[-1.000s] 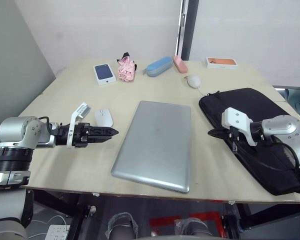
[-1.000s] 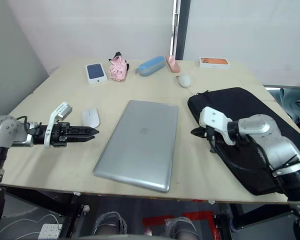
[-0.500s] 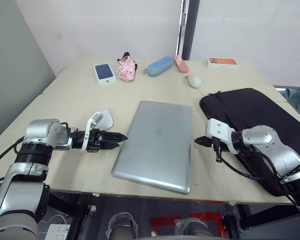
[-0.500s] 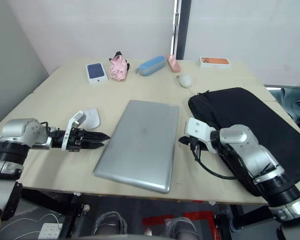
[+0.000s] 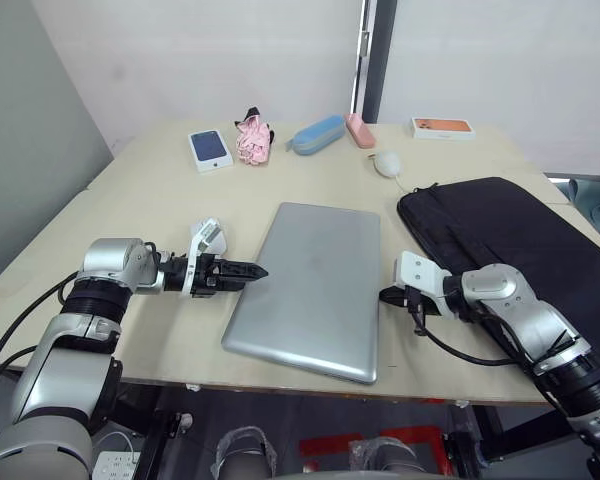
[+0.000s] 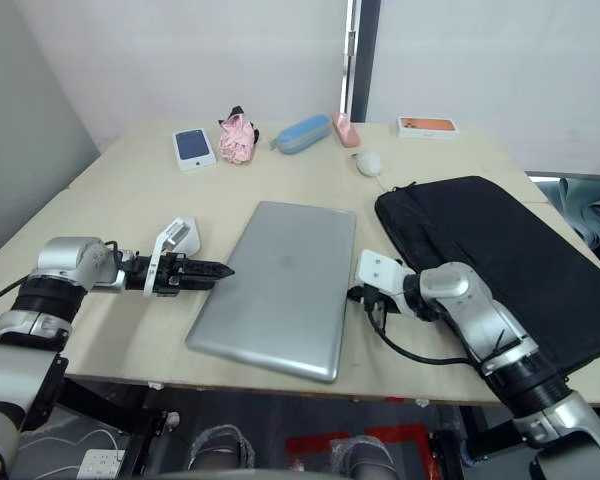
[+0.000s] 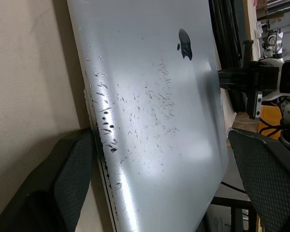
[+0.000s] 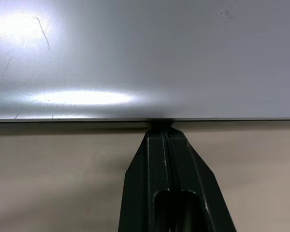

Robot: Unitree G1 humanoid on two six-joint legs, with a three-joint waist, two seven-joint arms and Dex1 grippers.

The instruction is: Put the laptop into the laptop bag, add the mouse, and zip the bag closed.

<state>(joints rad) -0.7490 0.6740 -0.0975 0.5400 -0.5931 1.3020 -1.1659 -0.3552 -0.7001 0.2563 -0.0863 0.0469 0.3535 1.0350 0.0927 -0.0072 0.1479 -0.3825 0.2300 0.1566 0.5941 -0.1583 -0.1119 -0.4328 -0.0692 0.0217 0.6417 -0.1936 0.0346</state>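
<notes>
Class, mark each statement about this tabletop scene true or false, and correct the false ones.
1. The laptop lies closed on the table. True.
2. The laptop is already inside the laptop bag. False: it lies on the table beside the bag.
3. The right gripper has its fingers together at the laptop's edge. True.
4. The left gripper is holding the blue case. False: it is at the laptop's left edge, fingers apart; the case lies at the far side.

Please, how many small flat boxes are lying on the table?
2. The blue-topped box lies at the far left, beside the pink bundle; the orange-topped box lies at the far right, beyond the laptop bag. None seems hidden.
</notes>
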